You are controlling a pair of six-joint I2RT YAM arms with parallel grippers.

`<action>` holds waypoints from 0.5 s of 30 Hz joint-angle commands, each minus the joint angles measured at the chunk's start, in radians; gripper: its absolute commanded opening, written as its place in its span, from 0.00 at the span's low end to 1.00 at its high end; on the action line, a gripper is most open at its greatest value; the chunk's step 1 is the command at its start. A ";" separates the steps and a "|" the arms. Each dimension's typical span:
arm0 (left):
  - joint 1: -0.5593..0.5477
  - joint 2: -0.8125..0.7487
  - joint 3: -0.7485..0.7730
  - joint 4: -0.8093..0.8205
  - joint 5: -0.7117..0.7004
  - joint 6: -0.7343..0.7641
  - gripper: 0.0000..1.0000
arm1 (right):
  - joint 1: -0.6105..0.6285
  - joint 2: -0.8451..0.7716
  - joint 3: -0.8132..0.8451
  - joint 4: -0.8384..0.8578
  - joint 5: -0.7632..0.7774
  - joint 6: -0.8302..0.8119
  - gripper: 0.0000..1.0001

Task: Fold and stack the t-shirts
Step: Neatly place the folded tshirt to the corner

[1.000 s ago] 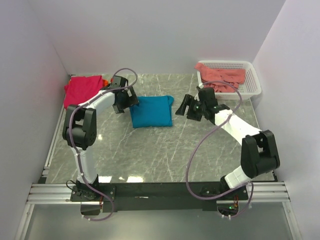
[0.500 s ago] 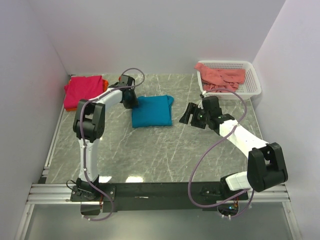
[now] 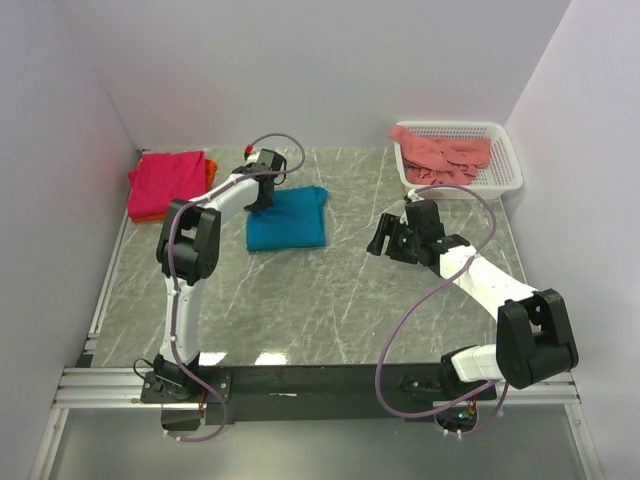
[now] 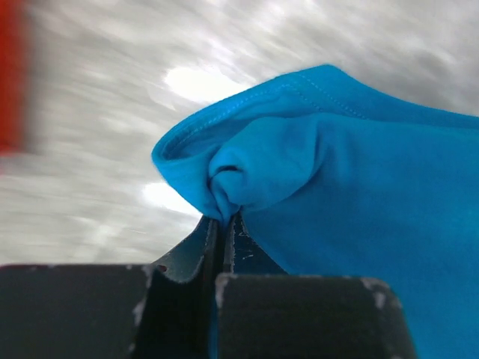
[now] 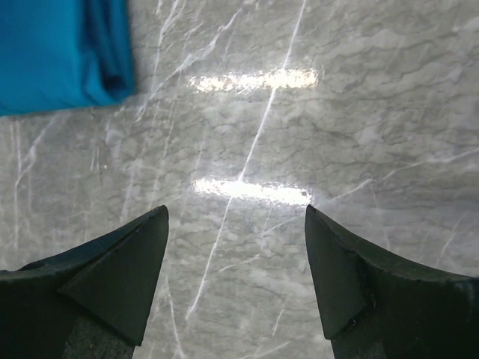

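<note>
Your left pincer (image 4: 223, 226) is clamped shut on a bunched edge of the teal-blue t-shirt (image 3: 290, 222), which lies folded on the surface (image 3: 340, 290), toward its far side. Your right pincer (image 5: 236, 224) stands wide open over the surface, holding nothing and clear of that shirt.

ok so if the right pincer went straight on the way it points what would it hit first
Probably the bare marble table: the open right pincer frames only tabletop, with the teal-blue t-shirt off to one side.
</note>
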 commanded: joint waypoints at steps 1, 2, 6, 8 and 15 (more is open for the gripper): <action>0.017 -0.103 0.007 0.042 -0.306 0.158 0.01 | -0.001 -0.032 -0.004 0.020 0.050 -0.033 0.80; 0.020 -0.115 0.001 0.062 -0.331 0.217 0.01 | -0.001 -0.032 -0.007 0.026 0.049 -0.032 0.80; 0.061 -0.190 -0.026 0.180 -0.389 0.354 0.01 | -0.002 -0.026 -0.011 0.032 0.053 -0.044 0.80; 0.083 -0.204 -0.013 0.211 -0.389 0.401 0.01 | -0.005 -0.023 -0.007 0.032 0.066 -0.052 0.80; 0.168 -0.250 0.019 0.300 -0.324 0.541 0.01 | -0.004 0.003 0.007 0.034 0.072 -0.058 0.80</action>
